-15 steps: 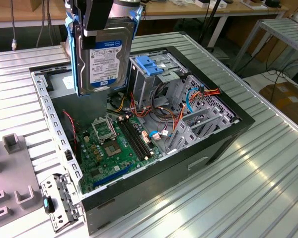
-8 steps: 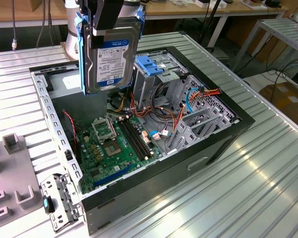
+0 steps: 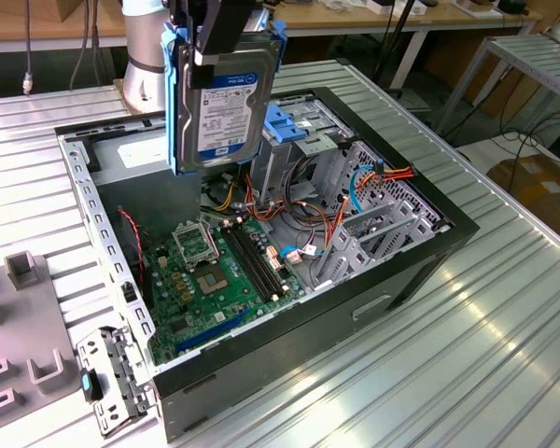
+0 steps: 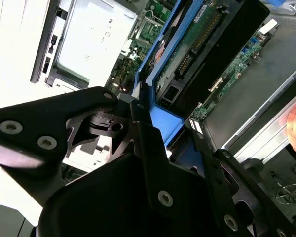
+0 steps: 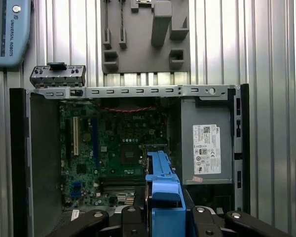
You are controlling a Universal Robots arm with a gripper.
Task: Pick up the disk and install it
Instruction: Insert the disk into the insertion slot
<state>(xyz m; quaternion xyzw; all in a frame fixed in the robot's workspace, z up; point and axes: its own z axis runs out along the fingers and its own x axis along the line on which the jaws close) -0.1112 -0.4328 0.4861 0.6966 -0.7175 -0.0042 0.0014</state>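
At the exterior view's left, a grey moulded plastic fixture plate lies on the ribbed aluminium table. Just beside it stands the open black computer case, with a green motherboard flat on its floor.

Above the case's rear corner, over the big grey power-supply box, hangs the flat rectangular silver metal disk. It has a white label and blue plastic side rails and is held on edge, clear of everything below. The arm's black jaws are pinching it across its thickness at its upper end; in the second wrist view the blue rail of the disk shows between them.

The step in hand looks like carrying the disk to its bay. Doing it well likely means gripping both flat faces evenly so the drive cannot twist. It should also stay high enough to clear the loose orange and red cables, and be squared to the guides before any push.

Further right sit the blue plastic latch plate and the grey perforated metal drive cage.

Beyond the table are wooden workbenches, and at the exterior view's right a second ribbed metal table with cables on the floor.
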